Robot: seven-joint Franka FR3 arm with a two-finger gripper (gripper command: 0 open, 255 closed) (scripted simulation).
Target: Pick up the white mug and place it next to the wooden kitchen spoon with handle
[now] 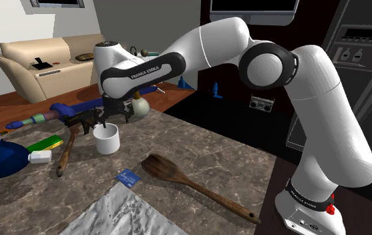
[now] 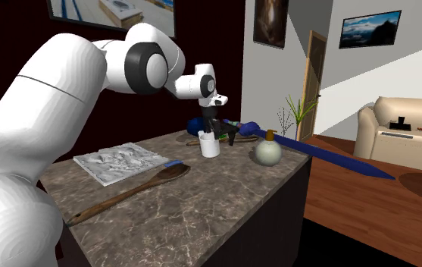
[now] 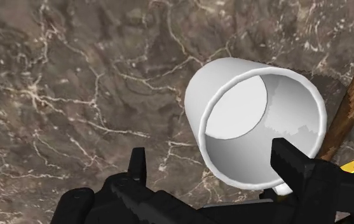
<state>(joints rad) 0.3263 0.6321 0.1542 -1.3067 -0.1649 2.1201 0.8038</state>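
The gripper (image 3: 208, 154) hangs open astride one wall of the white mug (image 3: 232, 108); a skewed squeeze, I reckon, could tip it against the brown wooden handle (image 3: 352, 98) beside.

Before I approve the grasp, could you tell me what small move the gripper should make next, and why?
Probably close the gripper: its open fingers straddle one wall of the white mug, one outside, one over its opening, neither visibly touching yet.
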